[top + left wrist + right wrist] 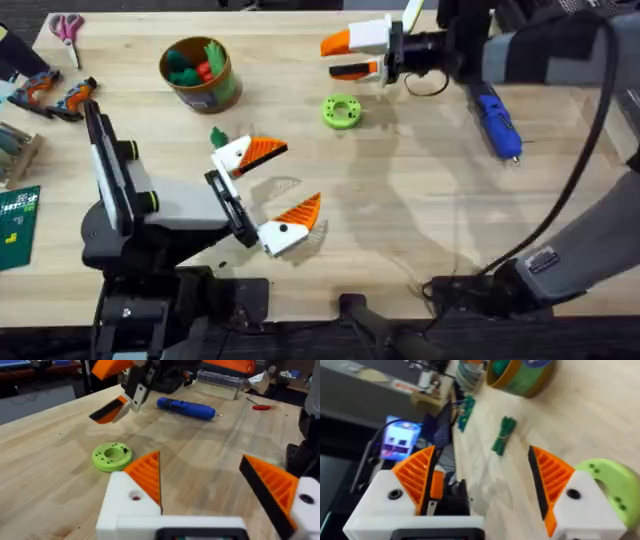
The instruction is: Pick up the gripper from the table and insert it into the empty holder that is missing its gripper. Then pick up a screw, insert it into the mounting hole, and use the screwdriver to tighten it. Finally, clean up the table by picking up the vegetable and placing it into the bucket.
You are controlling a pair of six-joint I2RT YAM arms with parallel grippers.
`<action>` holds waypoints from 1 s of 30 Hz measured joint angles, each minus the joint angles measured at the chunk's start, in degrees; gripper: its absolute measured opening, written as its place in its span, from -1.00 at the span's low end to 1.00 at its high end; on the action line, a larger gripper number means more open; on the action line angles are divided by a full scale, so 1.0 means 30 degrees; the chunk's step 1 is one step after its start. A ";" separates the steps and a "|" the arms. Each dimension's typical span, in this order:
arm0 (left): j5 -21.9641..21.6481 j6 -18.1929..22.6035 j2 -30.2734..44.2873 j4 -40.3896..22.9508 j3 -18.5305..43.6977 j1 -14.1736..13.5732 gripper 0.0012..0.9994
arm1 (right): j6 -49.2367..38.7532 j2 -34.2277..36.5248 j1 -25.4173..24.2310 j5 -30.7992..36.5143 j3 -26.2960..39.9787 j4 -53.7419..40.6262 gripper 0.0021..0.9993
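Observation:
My left gripper [300,176] [200,467] hangs open over the middle of the table, with nothing between its orange pads. A small green vegetable [218,137] [503,435] lies just behind it. The tan bucket [200,72] [520,375], with green and red pieces inside, stands at the back left. My right gripper [330,58] [480,455] is open at the far edge and points left, above the green ring [342,110] [111,456]. The blue screwdriver [497,120] [186,408] lies at the back right. Both of my grippers carry orange tips. The loose gripper and the empty holder are out of view; the screw stands in the green ring.
Orange-handled pliers [60,95] and pink scissors [68,28] lie at the back left. A green circuit board [18,225] sits at the left edge. A red-handled tool [261,407] lies beyond the screwdriver. Bare wood stretches across the middle and the right front.

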 joint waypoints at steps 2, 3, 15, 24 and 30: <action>0.0007 0.0007 0.0000 0.0000 0.0000 0.0000 0.95 | -0.1845 0.0000 -0.0177 0.0816 0.1045 -0.3368 0.99; 0.0000 0.0007 0.0000 0.0000 0.0000 0.0000 0.95 | -0.2852 0.0000 -0.0261 0.1292 0.1574 -0.5303 0.99; 0.0022 0.0001 0.0000 -0.0007 0.0000 0.0000 0.94 | -1.2716 -0.2747 0.0802 1.1542 0.6003 -2.3100 0.99; 0.0044 0.0000 0.0000 -0.0007 0.0000 0.0000 0.94 | -1.2143 -0.4342 0.3846 1.7895 0.5273 -2.1927 0.99; 0.0046 0.0000 0.0000 -0.0007 0.0000 0.0000 0.94 | -1.1141 -0.4083 0.5061 2.0956 0.4278 -1.8189 0.99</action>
